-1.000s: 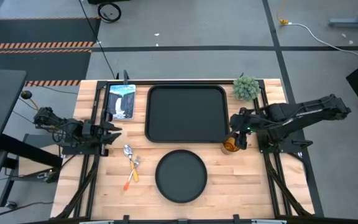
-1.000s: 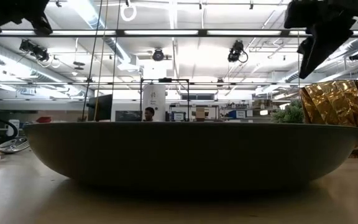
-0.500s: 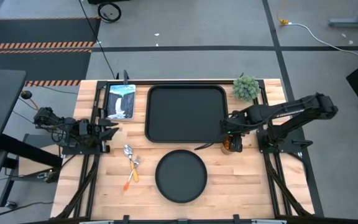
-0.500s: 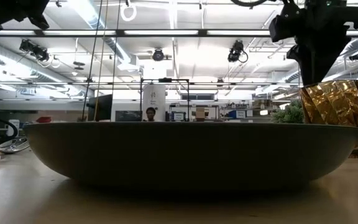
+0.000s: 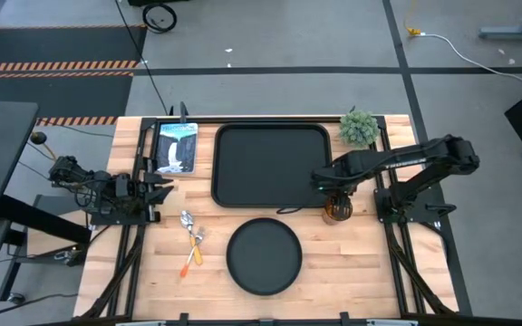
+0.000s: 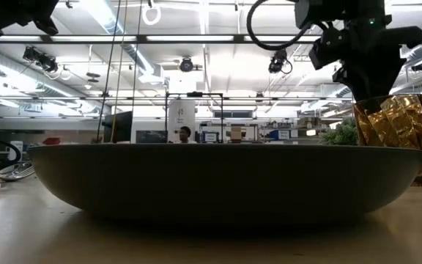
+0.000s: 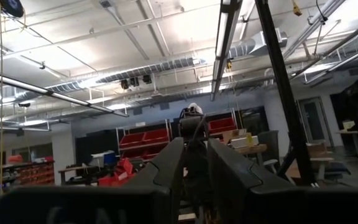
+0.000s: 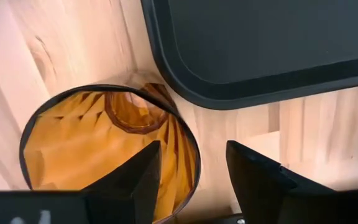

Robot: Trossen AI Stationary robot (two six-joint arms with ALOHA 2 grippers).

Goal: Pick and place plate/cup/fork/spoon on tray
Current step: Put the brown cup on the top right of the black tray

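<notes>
The amber cup (image 5: 337, 210) stands on its base on the wood, just off the black tray's (image 5: 272, 165) near right corner. It also shows in the low view (image 6: 393, 125). My right gripper (image 8: 191, 177) is open and points down over the cup. One finger (image 8: 138, 180) stands over the cup's mouth, the other (image 8: 260, 180) outside its wall. The round black plate (image 5: 264, 256) lies near the front edge. The spoon (image 5: 187, 220) and fork (image 5: 197, 240) lie crossed to its left. My left gripper (image 5: 161, 187) waits at the table's left edge, its fingers a narrow gap apart.
A small green plant (image 5: 359, 128) stands at the tray's far right corner. A picture card (image 5: 178, 147) lies at its far left. In the low view the plate (image 6: 226, 180) fills the foreground. A person shows in the room far behind the table.
My right gripper has gone toward the table's left edge and down, from beside the cup to right over its rim. The cup has stayed where it was.
</notes>
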